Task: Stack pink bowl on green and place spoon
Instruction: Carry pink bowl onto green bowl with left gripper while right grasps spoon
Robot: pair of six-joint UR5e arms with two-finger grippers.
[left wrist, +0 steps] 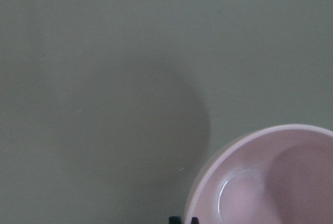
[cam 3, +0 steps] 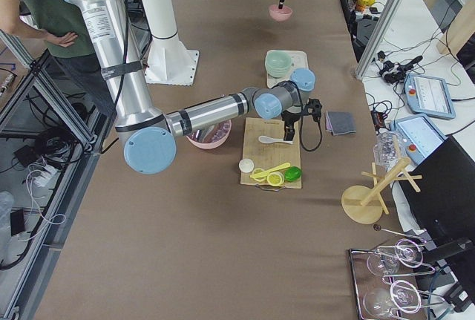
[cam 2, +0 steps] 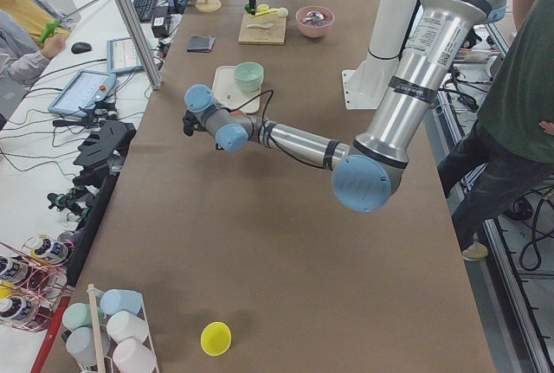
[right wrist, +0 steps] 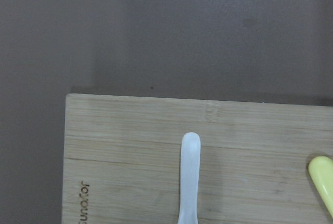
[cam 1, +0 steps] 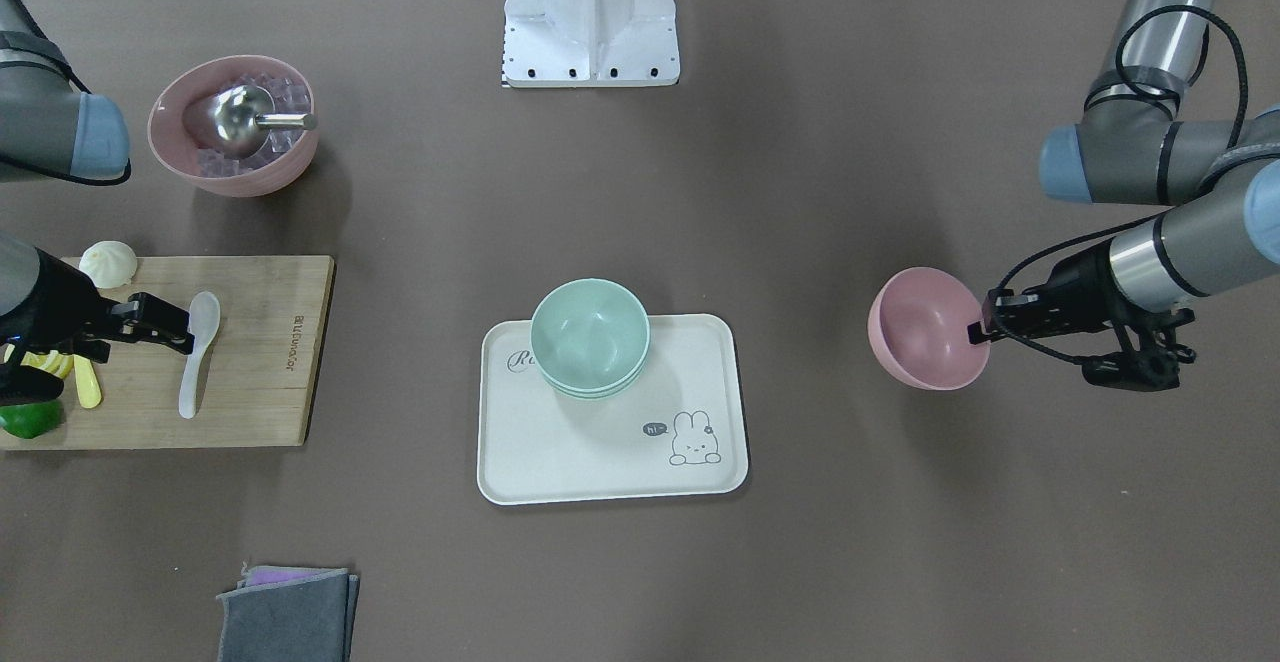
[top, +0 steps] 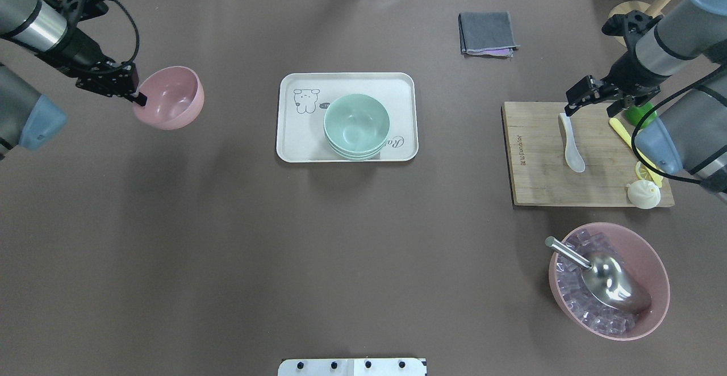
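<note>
My left gripper is shut on the rim of the empty pink bowl, holding it tilted above the table, left of the tray. It also shows in the front view, gripper and bowl, and the bowl fills the corner of the left wrist view. Stacked green bowls sit on the white tray. A white spoon lies on the wooden cutting board. My right gripper hovers open over the spoon's handle end, apart from it.
A second pink bowl with ice cubes and a metal scoop stands near the right front. On the board are a white bun, a yellow utensil and a green object. A grey cloth lies at the back.
</note>
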